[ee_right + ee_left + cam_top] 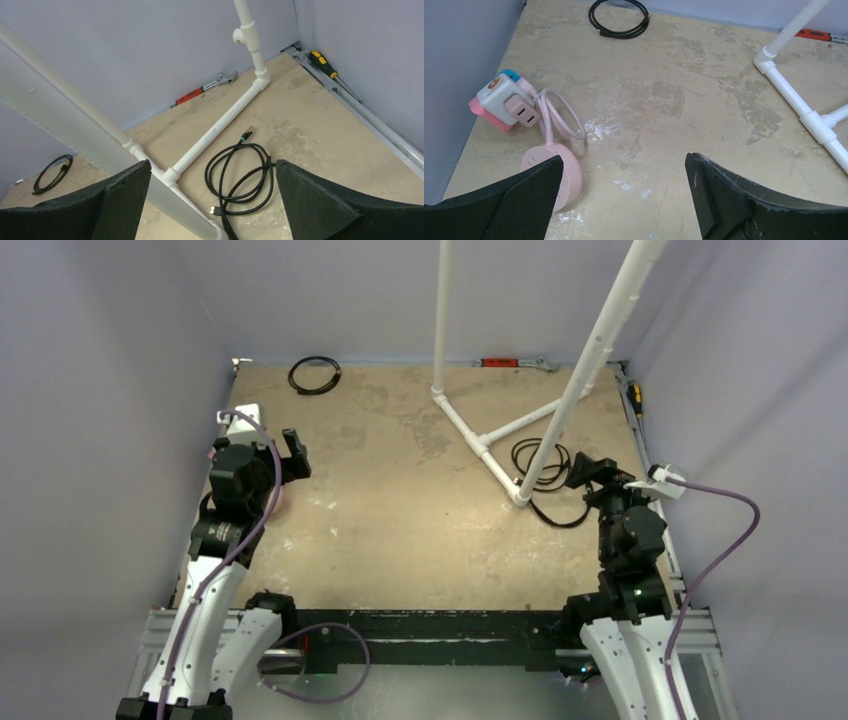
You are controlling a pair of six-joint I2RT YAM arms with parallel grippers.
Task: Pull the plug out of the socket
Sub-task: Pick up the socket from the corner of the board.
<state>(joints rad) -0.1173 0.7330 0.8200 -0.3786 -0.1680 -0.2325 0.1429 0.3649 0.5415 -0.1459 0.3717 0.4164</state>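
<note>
Sitting near the left edge of the table (pixel 664 100), close to the left wall (pixel 454 50), the socket (pixel 498 95) is a white cube. The plug (pixel 522 111) is pushed into the side face that looks toward the left hand (pixel 624 165). The plug's flat back, marked with two small slots, points down and to the right in the left wrist view, and its long axis slants from upper left to lower right across that face. Its pink cable (pixel 546 120) loops off to the right and runs down to a round pink disc (pixel 571 172), partly hidden by the left finger (pixel 524 200). A pink block (pixel 486 116) and a blue piece (pixel 511 75) touch the cube (what they are I cannot tell). The left hand hangs over the table, jaws wide, nothing between them. The right hand (pixel 212 172) is wide and bare too, above a black cable coil (pixel 240 175) beside a white pipe frame (pixel 220 125). The table is tan and worn, blotched with darker stains and pale scuffs. Lavender-grey walls close it on three sides. A red-handled wrench (pixel 202 89) lies at the far wall, and a screwdriver (pixel 325 62) lies along the right edge.
</note>
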